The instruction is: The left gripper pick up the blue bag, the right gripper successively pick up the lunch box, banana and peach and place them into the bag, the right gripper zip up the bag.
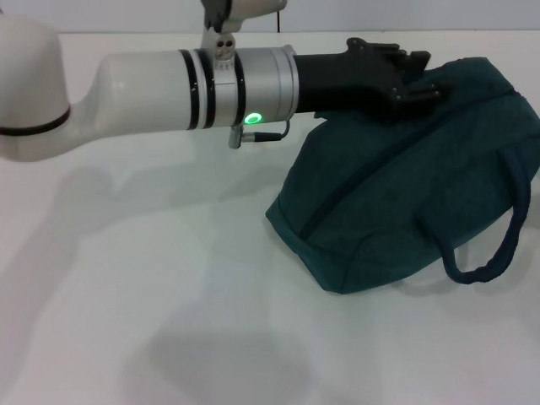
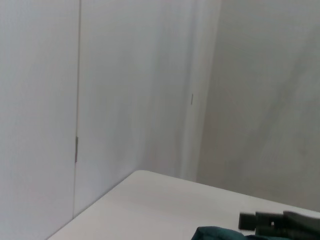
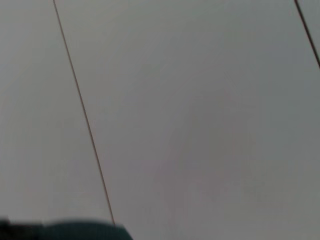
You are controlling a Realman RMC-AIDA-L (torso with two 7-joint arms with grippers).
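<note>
The blue bag, dark teal with a long loop handle, lies on the white table at the right of the head view. Its top edge rises to my left gripper, whose black fingers are opening at the fabric there. The left arm stretches across the picture to reach it. In the left wrist view a black finger and a bit of the bag show at the edge. The lunch box, banana and peach are out of view. My right gripper does not show.
A zipper seam runs along the bag's side. The table's far edge meets a pale wall. A strip of teal sits at the edge of the right wrist view, which otherwise shows a plain grey panelled surface.
</note>
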